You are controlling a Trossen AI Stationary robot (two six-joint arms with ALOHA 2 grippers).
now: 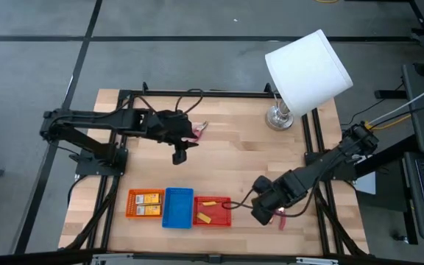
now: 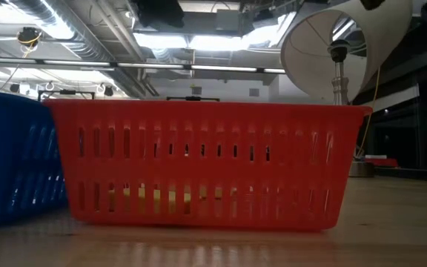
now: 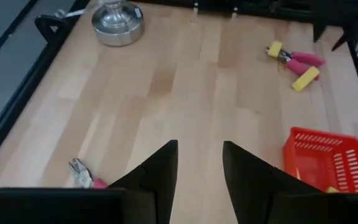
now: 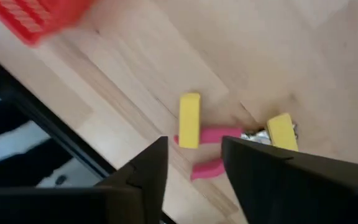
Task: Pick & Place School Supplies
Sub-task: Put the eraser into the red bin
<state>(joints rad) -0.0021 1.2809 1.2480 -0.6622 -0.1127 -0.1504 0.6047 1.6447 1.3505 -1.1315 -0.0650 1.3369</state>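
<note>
In the high view my right gripper point(image 1: 262, 215) hovers by the table's near edge, right of the red tray point(image 1: 213, 210). It is open. In its wrist view the fingers point(image 4: 194, 155) stand over a pink-handled tool point(image 4: 211, 149), with one yellow block point(image 4: 189, 120) lying on the handles and another point(image 4: 283, 130) at the tool's metal end. My left gripper point(image 1: 180, 156) is open above mid-table. A second pink-handled tool point(image 1: 199, 129) lies flat just behind it and shows partly in the left wrist view point(image 3: 84, 176). Packets point(image 1: 146, 204) lie in the orange tray. Yellow blocks point(image 1: 205, 217) lie in the red tray.
Orange point(image 1: 129, 204), blue point(image 1: 179, 207) and red trays sit side by side along the near edge. The white-shaded lamp point(image 1: 305, 68) leans over the far right corner on its metal base point(image 1: 279, 116). Black frame rails border the table. Bare wood lies between the arms.
</note>
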